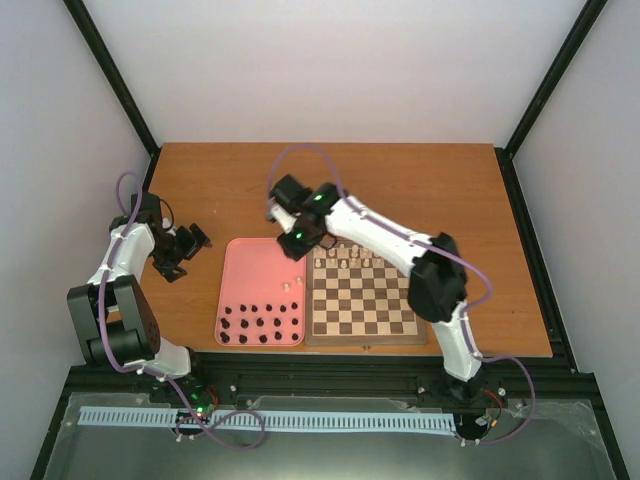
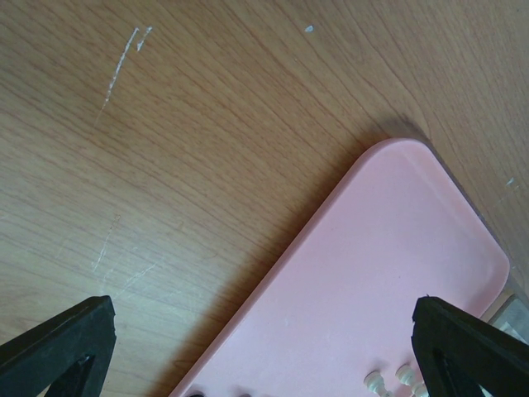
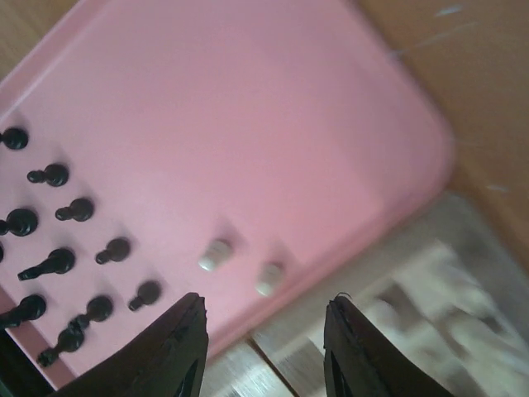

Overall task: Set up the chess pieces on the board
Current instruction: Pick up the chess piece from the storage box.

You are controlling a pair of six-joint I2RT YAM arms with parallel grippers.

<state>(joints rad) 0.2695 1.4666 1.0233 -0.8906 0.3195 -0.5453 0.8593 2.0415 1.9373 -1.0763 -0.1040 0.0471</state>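
The right end effector [image 3: 266, 302] hangs over the plain pink rectangular tray [image 3: 248, 124] at its board-side edge. Its jaws are partly apart with nothing between them. Just ahead of its tips, two tiny cream-white chess pieces [image 3: 215, 255] stand on the tray close to that edge. A cluster of tiny black chess figures [image 3: 74, 248] sits toward the tray's near end. The square wooden chessboard [image 1: 362, 312] of light and dark brown checks lies just beside the tray's right side, with more cream-white pieces lining its far rows. The left end effector [image 2: 263, 303] hovers off the tray's far left corner, above the brown wooden bench [image 2: 165, 165], with its jaws spread wide and empty.
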